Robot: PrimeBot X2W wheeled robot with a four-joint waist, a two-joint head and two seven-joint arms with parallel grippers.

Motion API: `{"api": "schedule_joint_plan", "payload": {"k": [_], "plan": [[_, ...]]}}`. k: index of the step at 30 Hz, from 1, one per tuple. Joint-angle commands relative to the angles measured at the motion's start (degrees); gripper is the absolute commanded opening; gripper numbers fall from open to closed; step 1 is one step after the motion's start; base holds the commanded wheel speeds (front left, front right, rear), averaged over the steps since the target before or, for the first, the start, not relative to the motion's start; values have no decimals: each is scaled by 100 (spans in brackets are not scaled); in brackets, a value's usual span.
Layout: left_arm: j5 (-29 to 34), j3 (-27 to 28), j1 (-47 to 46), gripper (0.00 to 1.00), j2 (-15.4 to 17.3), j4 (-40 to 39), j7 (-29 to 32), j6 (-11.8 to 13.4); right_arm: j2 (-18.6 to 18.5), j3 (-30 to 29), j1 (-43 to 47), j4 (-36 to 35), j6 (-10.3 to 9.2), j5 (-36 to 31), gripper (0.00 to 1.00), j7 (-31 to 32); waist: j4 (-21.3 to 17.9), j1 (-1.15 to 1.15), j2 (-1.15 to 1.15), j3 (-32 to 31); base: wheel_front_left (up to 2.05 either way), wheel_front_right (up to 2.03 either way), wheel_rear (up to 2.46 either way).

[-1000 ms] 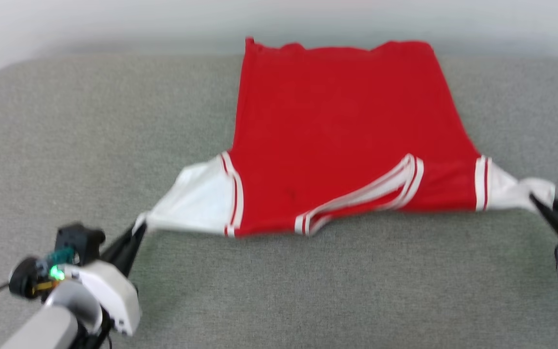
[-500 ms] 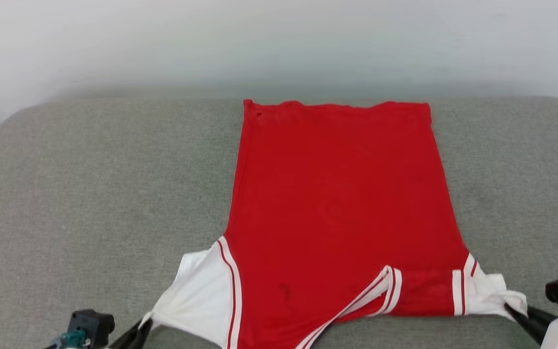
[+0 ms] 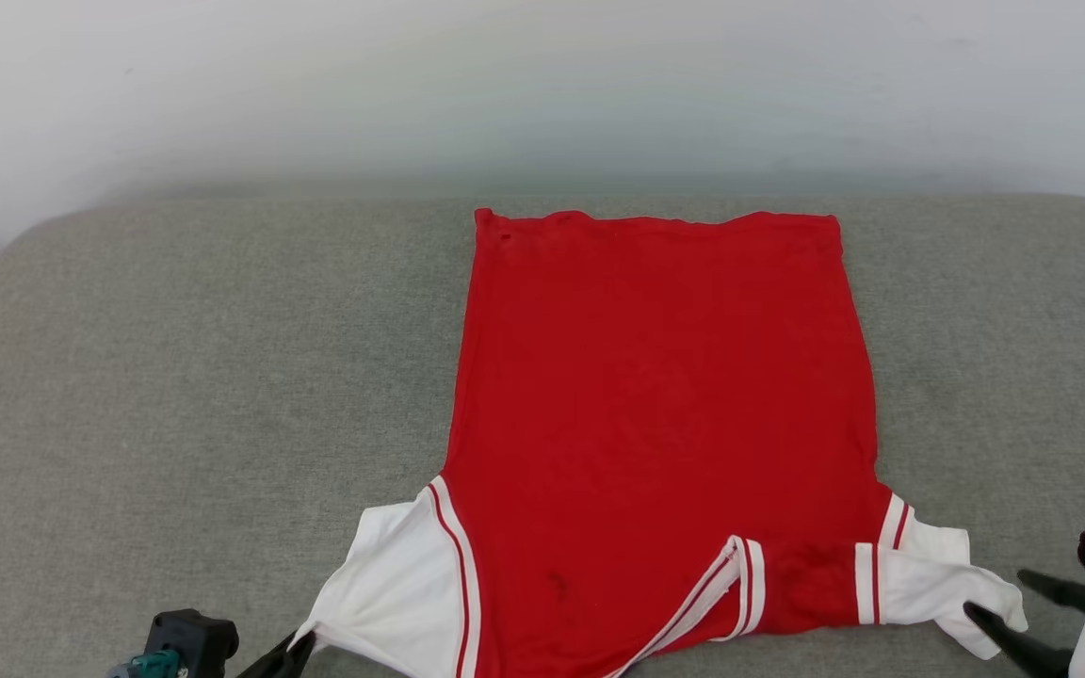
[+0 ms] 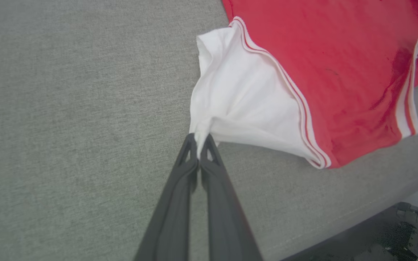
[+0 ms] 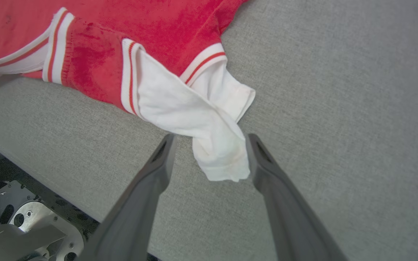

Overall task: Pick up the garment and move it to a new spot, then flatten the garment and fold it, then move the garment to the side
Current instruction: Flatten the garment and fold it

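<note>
Garment (image 3: 665, 395) is seen in the head view lying front up on the grey fabric tabletop (image 3: 175, 377). Its hem is toward the pale wall (image 3: 542, 85) and its shoulders are at the near edge. The whole red body is laid out flat in that view, with the striped neck trim (image 3: 698, 603) twisted across its near part; no lettering can be made out.

The left claw (image 3: 283, 654) is barely caught at the bottom edge of the head view. In the left wrist view the left claw (image 4: 199, 139) is shown pressed together, with the bunched tip of the white left sleeve (image 4: 241, 101) pinched between the fingertips and drawn taut into folds.

The right claw (image 3: 994, 591) is seen at the lower right of the head view, beside the right sleeve (image 3: 938, 589). In the right wrist view the right claw (image 5: 209, 137) is shown spread wide, with nothing gripped. The crumpled sleeve end lies on the tabletop between the fingers, close against one of them; contact cannot be told. A metal frame (image 5: 20, 221) below the tabletop edge is caught in that view.
</note>
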Motion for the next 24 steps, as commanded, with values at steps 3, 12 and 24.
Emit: {"api": "schedule_joint_plan", "payload": {"k": [3,12,24], "plan": [[1,23,16,0,105,-248,61,34,-180,-239,-179,-343,-6,253,100,306,68,1,0,75,0,0,0],[170,55,-159,0,395,-1418,397,250,23,-1289,-1082,-800,-5,539,100,1904,452,1,0,577,0,0,0],[656,-60,-754,0,552,-2652,807,214,987,-2562,-3472,-126,-5,-462,100,4972,1420,1,0,1983,0,0,0]]}}
